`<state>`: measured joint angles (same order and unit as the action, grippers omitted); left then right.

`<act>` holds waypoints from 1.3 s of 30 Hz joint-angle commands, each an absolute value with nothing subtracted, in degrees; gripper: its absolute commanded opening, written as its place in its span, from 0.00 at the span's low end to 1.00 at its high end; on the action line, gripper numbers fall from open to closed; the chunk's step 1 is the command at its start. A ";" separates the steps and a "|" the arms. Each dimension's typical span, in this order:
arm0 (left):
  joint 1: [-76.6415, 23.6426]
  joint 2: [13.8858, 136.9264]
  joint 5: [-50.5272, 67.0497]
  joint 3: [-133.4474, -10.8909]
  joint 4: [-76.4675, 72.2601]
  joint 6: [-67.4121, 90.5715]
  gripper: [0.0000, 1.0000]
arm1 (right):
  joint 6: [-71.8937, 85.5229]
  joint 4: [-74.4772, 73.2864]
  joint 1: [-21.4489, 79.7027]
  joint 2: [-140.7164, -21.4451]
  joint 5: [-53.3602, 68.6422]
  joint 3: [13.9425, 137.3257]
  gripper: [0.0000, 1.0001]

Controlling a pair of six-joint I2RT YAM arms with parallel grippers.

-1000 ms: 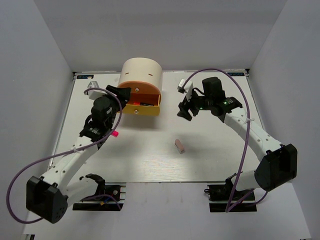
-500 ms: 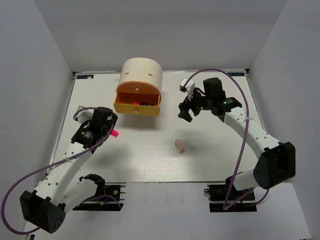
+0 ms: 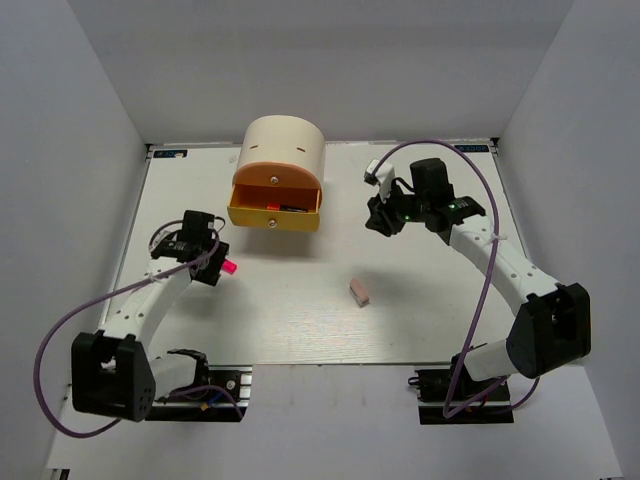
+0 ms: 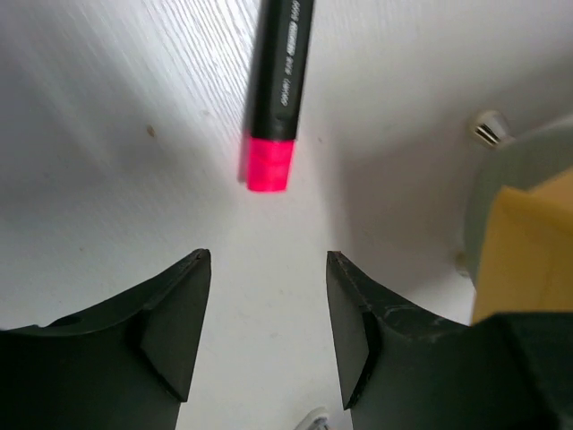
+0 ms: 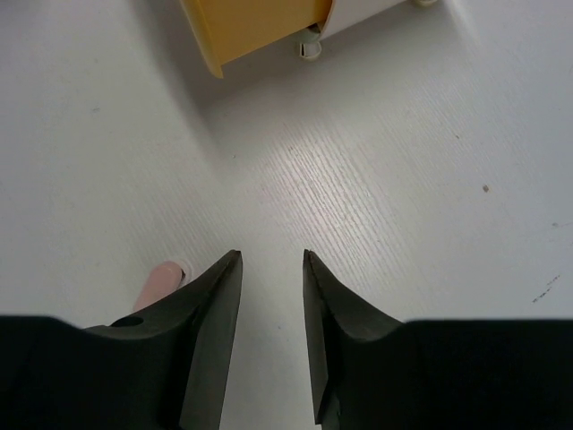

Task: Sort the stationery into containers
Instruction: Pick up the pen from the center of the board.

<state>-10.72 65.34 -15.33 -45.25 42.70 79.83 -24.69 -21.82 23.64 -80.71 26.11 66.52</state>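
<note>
Left gripper (image 4: 269, 264) gapes just short of the pink highlighter (image 4: 277, 81), left of the yellow drawer (image 3: 272, 217); right gripper (image 5: 271, 260), right of it, narrowly parted, seemingly empty.

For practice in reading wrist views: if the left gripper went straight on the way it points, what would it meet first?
Most likely the pink highlighter, whose pink end lies ahead of the open left gripper, roughly in line with the gap. Depth is unclear; it might touch the table first.
</note>
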 commanded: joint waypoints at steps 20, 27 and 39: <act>-0.70 95.27 -6.59 -66.44 48.87 58.10 0.71 | -23.47 -17.93 21.18 -78.49 27.95 64.16 0.44; -0.70 98.43 -7.11 -65.83 49.39 57.57 0.71 | -22.85 -17.67 20.74 -78.93 28.48 64.42 0.44; -0.70 101.25 -6.59 -65.13 47.64 57.57 0.51 | -22.67 -17.67 20.48 -78.49 28.65 63.63 0.50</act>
<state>-0.91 101.49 -6.87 -64.82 47.94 57.91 -23.29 -19.42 20.71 -80.31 27.44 63.83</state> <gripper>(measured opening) 0.539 0.484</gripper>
